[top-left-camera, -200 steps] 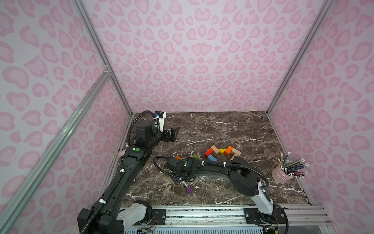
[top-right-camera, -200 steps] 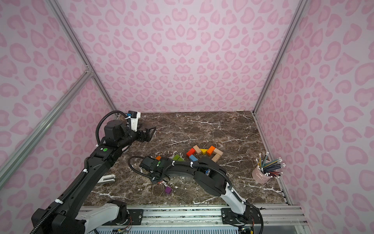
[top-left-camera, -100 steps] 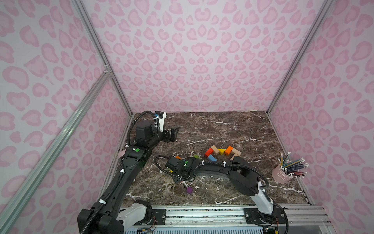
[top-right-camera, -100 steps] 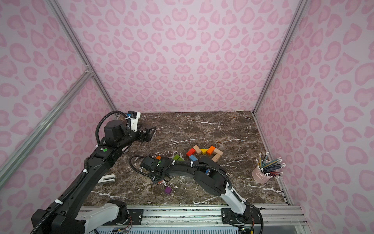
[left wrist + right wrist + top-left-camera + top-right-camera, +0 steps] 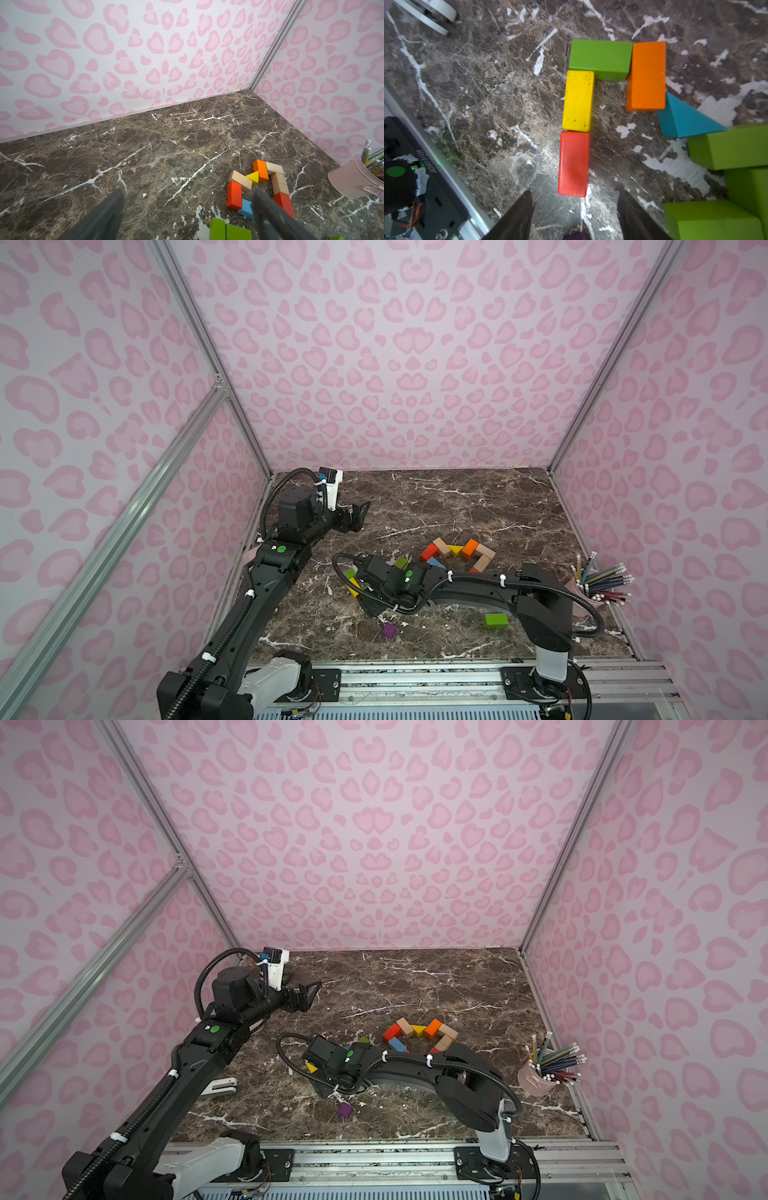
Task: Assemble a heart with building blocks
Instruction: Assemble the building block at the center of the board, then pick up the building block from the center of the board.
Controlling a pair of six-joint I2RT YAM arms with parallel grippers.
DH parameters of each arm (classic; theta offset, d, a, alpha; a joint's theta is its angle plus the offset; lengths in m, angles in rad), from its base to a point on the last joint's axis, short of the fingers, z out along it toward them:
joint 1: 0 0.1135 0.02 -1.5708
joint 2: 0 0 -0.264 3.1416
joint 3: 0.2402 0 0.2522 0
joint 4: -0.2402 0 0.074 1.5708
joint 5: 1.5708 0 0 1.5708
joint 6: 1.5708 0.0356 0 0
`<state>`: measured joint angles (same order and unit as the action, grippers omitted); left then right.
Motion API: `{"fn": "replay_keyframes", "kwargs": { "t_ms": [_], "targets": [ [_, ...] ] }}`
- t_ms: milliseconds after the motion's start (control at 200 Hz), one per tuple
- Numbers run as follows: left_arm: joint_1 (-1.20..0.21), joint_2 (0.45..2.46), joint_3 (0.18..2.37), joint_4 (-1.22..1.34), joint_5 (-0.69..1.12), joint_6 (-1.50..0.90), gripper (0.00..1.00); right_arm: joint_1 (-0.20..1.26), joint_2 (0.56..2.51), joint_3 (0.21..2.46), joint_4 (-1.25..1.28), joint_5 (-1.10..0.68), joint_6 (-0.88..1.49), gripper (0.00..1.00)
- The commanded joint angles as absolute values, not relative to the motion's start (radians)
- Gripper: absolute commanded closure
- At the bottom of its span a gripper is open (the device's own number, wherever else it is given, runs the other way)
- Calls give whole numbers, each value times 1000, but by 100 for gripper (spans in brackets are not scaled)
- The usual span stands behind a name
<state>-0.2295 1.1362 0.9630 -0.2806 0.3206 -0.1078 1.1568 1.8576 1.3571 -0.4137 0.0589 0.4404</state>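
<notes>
In the right wrist view a red brick (image 5: 574, 164), a yellow brick (image 5: 578, 100) and a green brick (image 5: 600, 59) lie end to end, with an orange brick (image 5: 646, 74) beside them. My right gripper (image 5: 574, 192) is open, its tips either side of the red brick's near end without touching it. In both top views it hangs low at the front left (image 5: 374, 608) (image 5: 328, 1088). A partial outline of building blocks (image 5: 457, 551) lies mid-table. My left gripper (image 5: 361, 512) (image 5: 188, 191) is open and empty, raised at the back left.
A purple cube (image 5: 389, 629) sits just in front of the right fingers. A lone green brick (image 5: 496, 619) lies near the right arm's base. More green bricks (image 5: 729, 147) and a blue wedge (image 5: 683, 118) crowd the row. A pink pencil cup (image 5: 598, 589) stands at the right wall.
My right gripper's jaws have spread apart and the red brick lies free on the table. The left arm has not moved.
</notes>
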Motion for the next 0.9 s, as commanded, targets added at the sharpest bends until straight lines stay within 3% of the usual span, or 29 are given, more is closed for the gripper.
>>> {"fn": "replay_keyframes", "kwargs": {
  "t_ms": [0,270,500,630,895],
  "targets": [
    [-254,1125,958,-283,306,-88,3,1151,1759,1256,-348,72,443,32],
    [-379,1108,949,-346,275,-59,3,1145,1435,982,-341,88,525,28],
    [-526,1154,967,-372,256,-50,3,1144,1152,838,-457,106,597,16],
    [-594,1189,969,-364,269,-36,3,1144,989,804,-532,97,627,1],
    [-776,1332,995,-351,250,8,3,1146,729,886,-750,94,621,1]
  ]
}}
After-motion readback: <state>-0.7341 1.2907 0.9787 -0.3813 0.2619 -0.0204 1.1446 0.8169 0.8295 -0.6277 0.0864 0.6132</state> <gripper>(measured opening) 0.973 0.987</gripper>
